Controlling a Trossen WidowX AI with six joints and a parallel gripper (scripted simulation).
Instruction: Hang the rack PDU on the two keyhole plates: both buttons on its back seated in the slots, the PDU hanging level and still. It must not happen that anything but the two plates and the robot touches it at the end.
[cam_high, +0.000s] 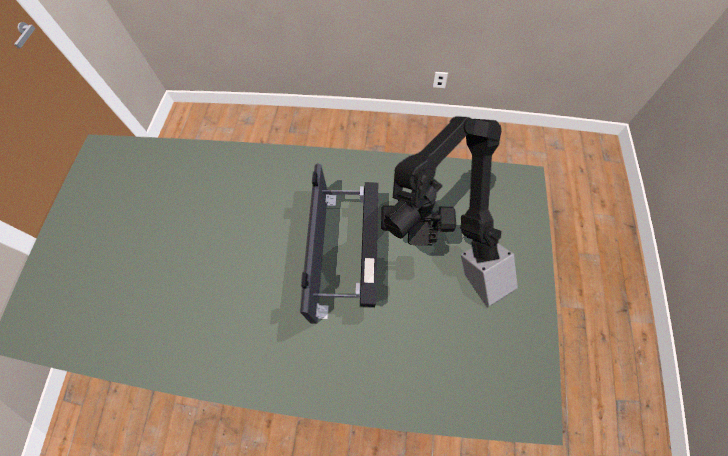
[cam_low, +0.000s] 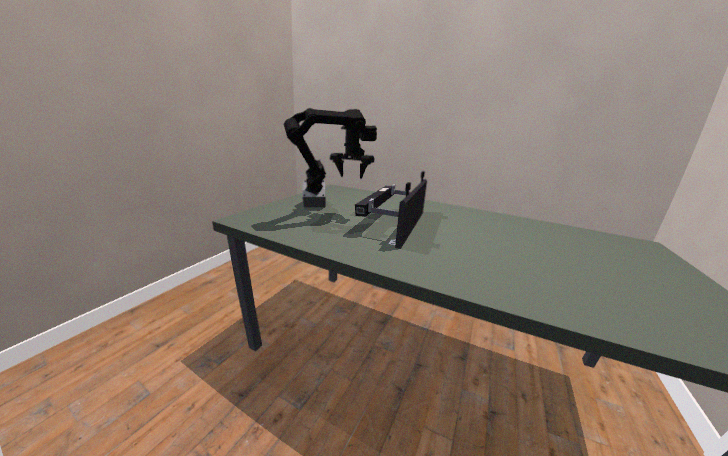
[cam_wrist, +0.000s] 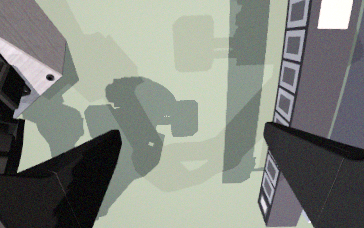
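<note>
The rack PDU (cam_high: 369, 244) is a long dark bar with a white label. It lies level and parallel to the upright dark mounting panel (cam_high: 314, 241). Two thin grey rods (cam_high: 343, 191) join it to the panel near each end. Small pale keyhole plates (cam_high: 330, 199) show at the rods' ends, against the PDU. My gripper (cam_high: 421, 228) is open and empty. It hovers above the table between the PDU and the arm's base, apart from the PDU. In the wrist view both fingers frame bare table, with the PDU (cam_wrist: 310, 75) at the right edge. In the exterior view the gripper (cam_low: 351, 163) points down.
The arm's grey base block (cam_high: 488, 276) stands right of the PDU. The green table (cam_low: 483, 257) stretches wide beyond the panel. Walls, a door and a wooden floor surround it.
</note>
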